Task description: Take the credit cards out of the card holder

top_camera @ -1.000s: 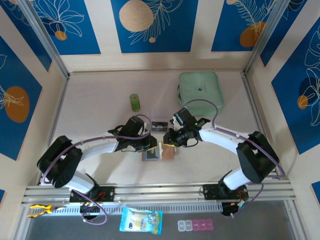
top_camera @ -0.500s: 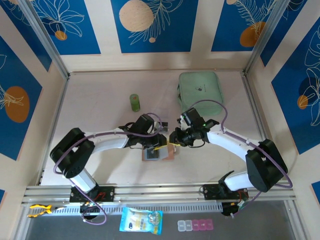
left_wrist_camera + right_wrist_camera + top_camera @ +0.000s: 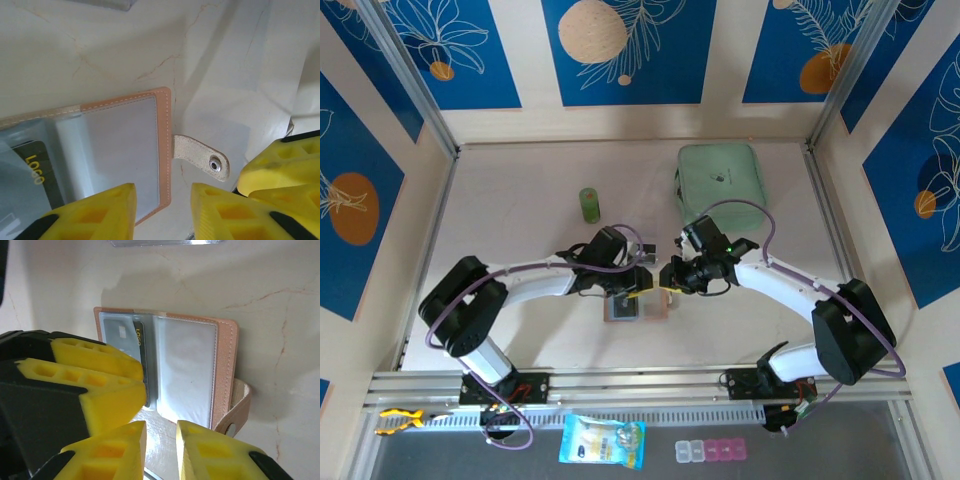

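The left gripper (image 3: 162, 210) and right gripper (image 3: 161, 450) — jaws slightly parted, empty — are hovering over the open holder (image 3: 638, 306), a card (image 3: 140, 347) sitting at its 9 o'clock.

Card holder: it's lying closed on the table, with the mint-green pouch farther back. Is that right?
Not quite. The card holder lies open, not closed: the right wrist view shows its clear pockets face up and its snap tab undone. It does lie on the table, with the mint-green pouch farther back.
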